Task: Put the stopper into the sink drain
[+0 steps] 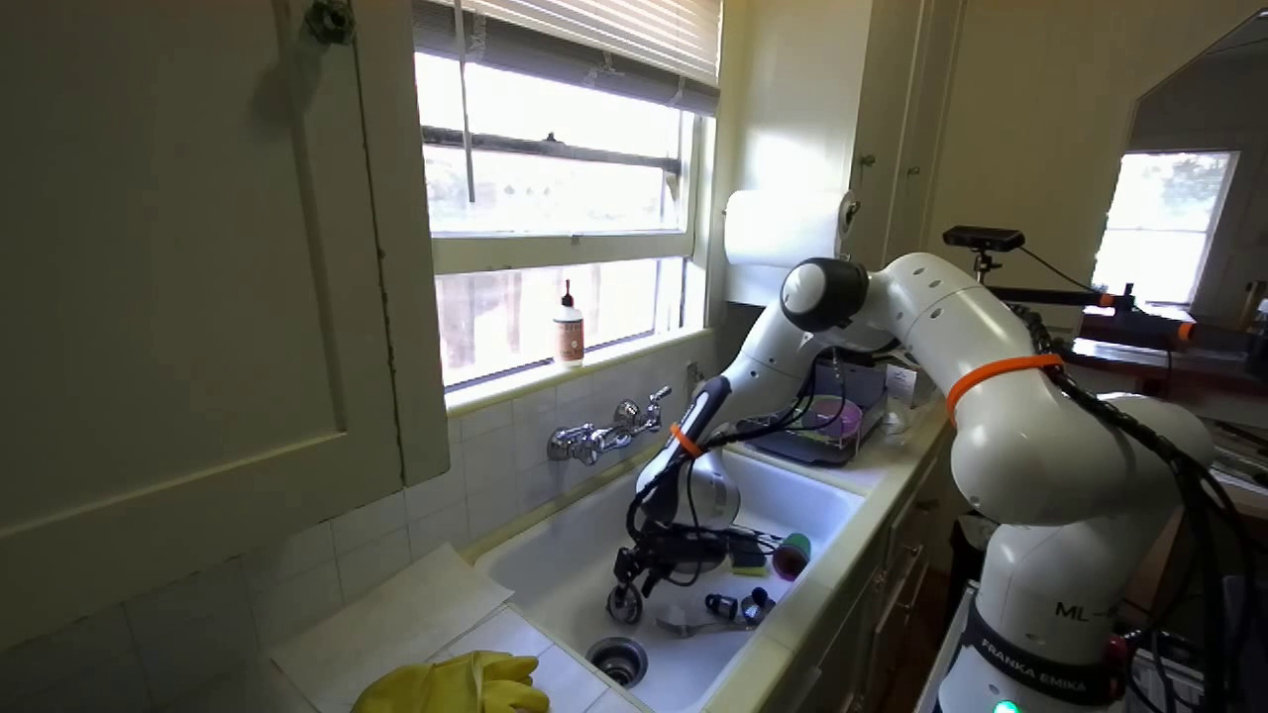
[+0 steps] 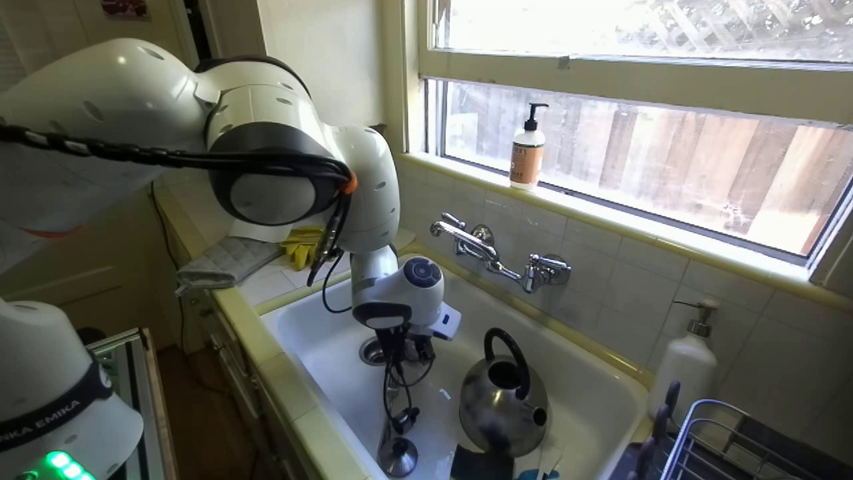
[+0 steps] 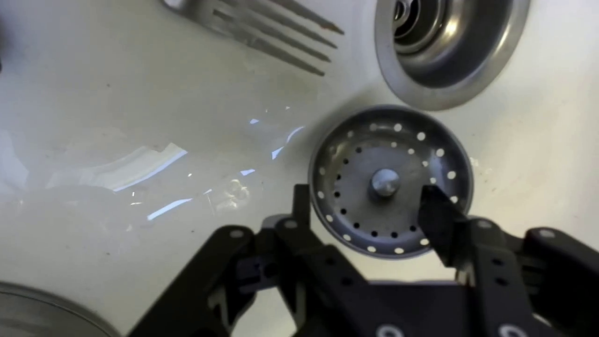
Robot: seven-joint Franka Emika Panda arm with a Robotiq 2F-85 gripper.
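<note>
The stopper, a round metal strainer basket with a central knob and ring of holes, shows in the wrist view and in an exterior view. It lies beside the metal sink drain, overlapping its rim's edge in the wrist view. The drain opening shows in both exterior views. My gripper is over the stopper with its fingers apart. The left finger is beside the stopper's rim; the right finger overlaps its bowl. The knob stands between them. Whether the fingers touch the stopper I cannot tell. An exterior view shows the gripper low in the sink.
A fork lies close to the drain. A metal kettle stands in the sink. A cup, sponge and metal utensils lie there too. The faucet is on the wall. Yellow gloves lie on the counter.
</note>
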